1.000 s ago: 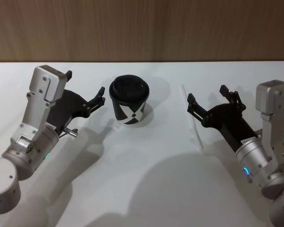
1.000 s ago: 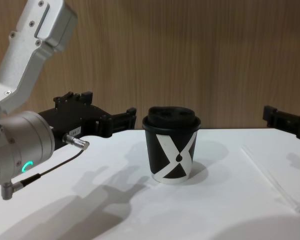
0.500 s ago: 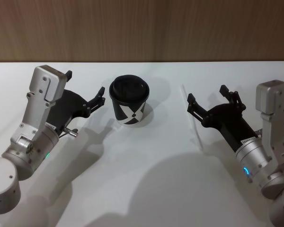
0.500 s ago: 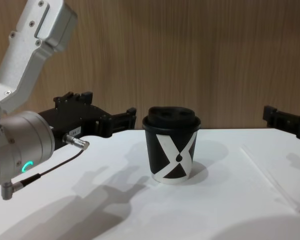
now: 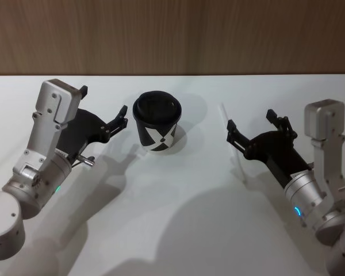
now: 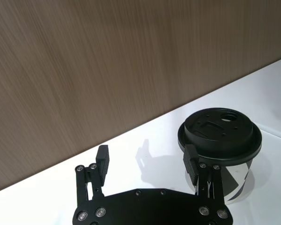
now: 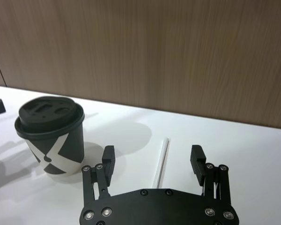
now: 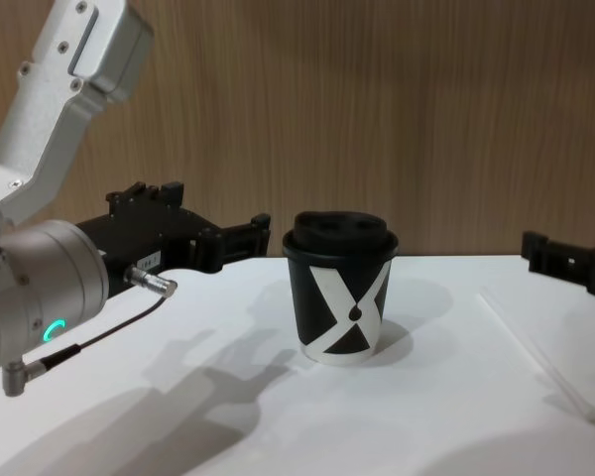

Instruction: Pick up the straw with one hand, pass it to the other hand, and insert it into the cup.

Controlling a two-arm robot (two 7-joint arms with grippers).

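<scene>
Right gripper (image 5: 250, 119) lowered, jaws apart over straw (image 7: 162, 161), left gripper (image 5: 104, 100) beside cup (image 5: 156, 123)

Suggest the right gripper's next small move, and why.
Probably lower the right gripper straight down: it is open, and its wrist view shows the straw lying flat on the table between its fingers, ungrasped. The left gripper hovers open beside the cup.

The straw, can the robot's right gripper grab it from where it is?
Probably yes. The open right gripper hangs above the straw, which lies flat on the table, uncovered; the cup stands aside, by the left gripper.
</scene>
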